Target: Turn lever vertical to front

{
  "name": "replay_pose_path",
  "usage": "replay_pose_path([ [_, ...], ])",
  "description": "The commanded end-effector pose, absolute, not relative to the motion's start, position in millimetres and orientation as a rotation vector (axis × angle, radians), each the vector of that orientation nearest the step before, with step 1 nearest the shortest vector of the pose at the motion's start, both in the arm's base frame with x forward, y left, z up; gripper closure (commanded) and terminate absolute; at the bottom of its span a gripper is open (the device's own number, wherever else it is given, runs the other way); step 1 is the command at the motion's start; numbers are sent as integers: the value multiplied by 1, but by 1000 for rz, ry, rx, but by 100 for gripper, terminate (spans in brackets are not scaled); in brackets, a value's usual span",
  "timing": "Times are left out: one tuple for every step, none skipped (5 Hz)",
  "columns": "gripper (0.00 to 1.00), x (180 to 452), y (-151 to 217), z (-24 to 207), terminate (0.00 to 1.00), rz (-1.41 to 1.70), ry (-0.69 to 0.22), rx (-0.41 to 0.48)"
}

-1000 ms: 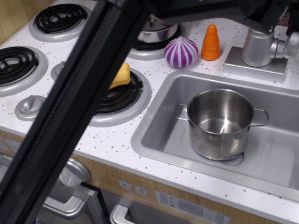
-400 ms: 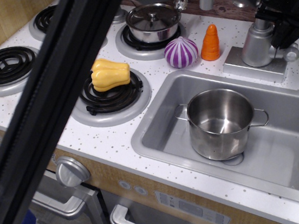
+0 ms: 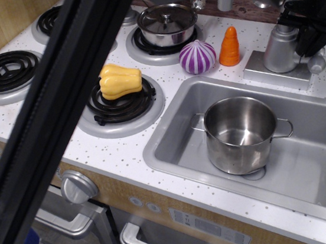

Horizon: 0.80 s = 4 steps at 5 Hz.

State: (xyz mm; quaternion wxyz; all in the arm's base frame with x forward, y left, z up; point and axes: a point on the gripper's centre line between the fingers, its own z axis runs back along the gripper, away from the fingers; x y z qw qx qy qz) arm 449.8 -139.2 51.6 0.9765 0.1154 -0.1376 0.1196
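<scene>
The lever (image 3: 317,65) is a short silver handle with a rounded tip, jutting from the right side of the cylindrical faucet body (image 3: 278,48) behind the sink. Its tip points down and toward the front. My black gripper (image 3: 310,41) comes in from the top right and sits on the lever's shaft, jaws closed around it. Only the lever's tip shows below the fingers (image 3: 302,38).
A steel pot (image 3: 240,133) stands in the sink (image 3: 172,150). An orange carrot (image 3: 229,47) and a purple striped bulb (image 3: 197,56) stand left of the faucet. A yellow squash (image 3: 120,80) lies on a burner. My black arm (image 3: 60,111) crosses the left foreground.
The arm shifted left over the stove and the gripper closed in on the lever. The lever's tip went from pointing right to pointing down toward the front.
</scene>
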Motion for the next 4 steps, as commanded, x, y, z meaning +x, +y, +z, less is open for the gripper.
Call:
replay_pose_path([
  [100, 446, -149, 96, 0, 269, -381, 165],
  [100, 442, -151, 94, 0, 272, -387, 176],
  [100, 445, -144, 96, 0, 254, -378, 182],
  [100, 447, -147, 105, 100, 237, -350, 219],
])
